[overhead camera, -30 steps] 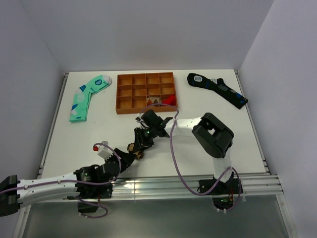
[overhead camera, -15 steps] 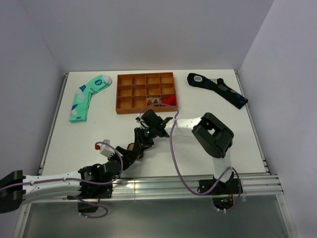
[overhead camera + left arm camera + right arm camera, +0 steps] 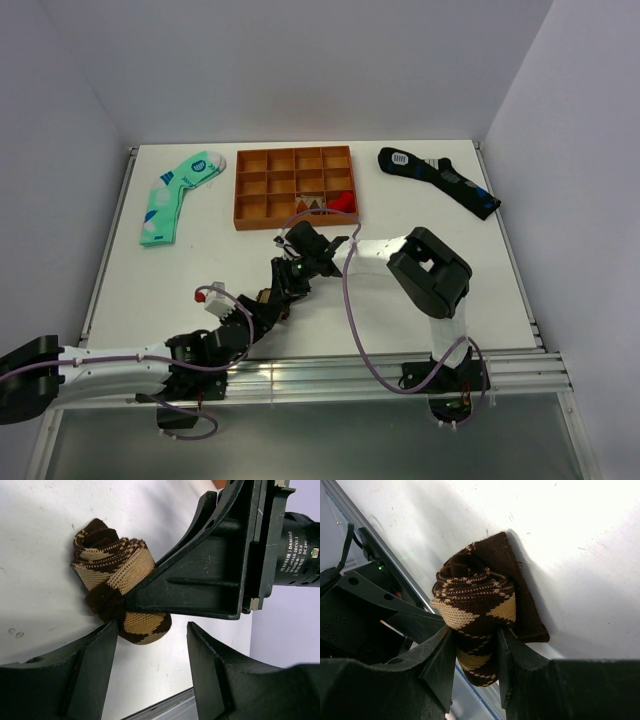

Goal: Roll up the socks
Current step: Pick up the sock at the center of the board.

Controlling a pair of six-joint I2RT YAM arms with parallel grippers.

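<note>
The brown argyle socks (image 3: 477, 612) are wound into a tight roll on the white table, with a dark brown cuff flap beside the roll. My right gripper (image 3: 476, 647) is shut on the roll, one finger on each side. In the left wrist view the roll (image 3: 112, 582) lies just ahead of my left gripper (image 3: 152, 635), which is open and empty, its left finger close to the roll's lower end. In the top view the roll (image 3: 270, 299) shows only partly between my right gripper (image 3: 284, 288) and my left gripper (image 3: 262, 310).
An orange compartment tray (image 3: 295, 186) stands at the back centre. A mint-green sock (image 3: 178, 192) lies back left, a black-navy sock (image 3: 437, 180) back right. The table's near edge rail (image 3: 380, 365) runs close behind the left gripper.
My left arm has slid forward and right, bringing its gripper closer to the roll. My right gripper stays shut on the roll, unmoved.
</note>
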